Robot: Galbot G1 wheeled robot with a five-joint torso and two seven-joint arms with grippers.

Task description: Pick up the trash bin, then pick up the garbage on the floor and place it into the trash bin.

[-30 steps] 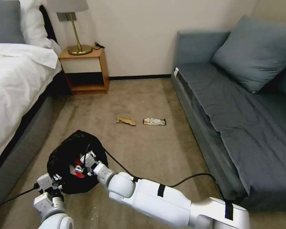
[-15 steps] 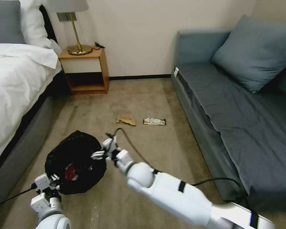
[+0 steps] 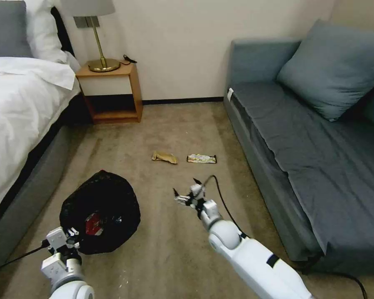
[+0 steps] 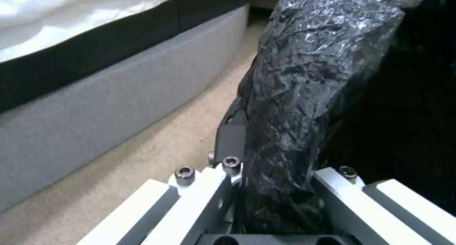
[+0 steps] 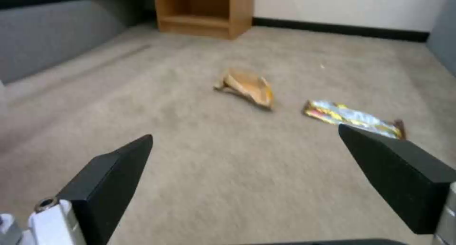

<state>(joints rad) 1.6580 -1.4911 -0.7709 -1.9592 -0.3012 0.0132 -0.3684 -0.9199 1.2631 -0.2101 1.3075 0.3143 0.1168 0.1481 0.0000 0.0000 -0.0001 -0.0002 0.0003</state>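
Observation:
The trash bin (image 3: 108, 199), wrapped in its crinkly black bag, is at lower left on the carpet, with a red-and-white packet (image 3: 92, 224) of garbage inside. My left gripper (image 3: 70, 234) is shut on the bin's near rim; one finger (image 4: 231, 136) presses the bag (image 4: 304, 95) in the left wrist view. My right gripper (image 3: 186, 187) hovers open and empty over the carpet to the bin's right. Ahead of it lie a crumpled tan wrapper (image 3: 164, 157) (image 5: 247, 88) and a dark-and-gold snack bar wrapper (image 3: 201, 158) (image 5: 351, 118). In the right wrist view the right gripper (image 5: 244, 138) has its jaws wide apart.
A bed (image 3: 25, 108) runs along the left and a grey sofa (image 3: 303, 137) along the right. A wooden nightstand (image 3: 112, 91) with a lamp stands at the back wall. A black cable (image 3: 220, 195) loops off my right wrist. Open carpet lies between bin and wrappers.
My right gripper came out of the bin, leaving the red packet inside, and swung right and forward toward the two wrappers. The left gripper kept its hold on the bin.

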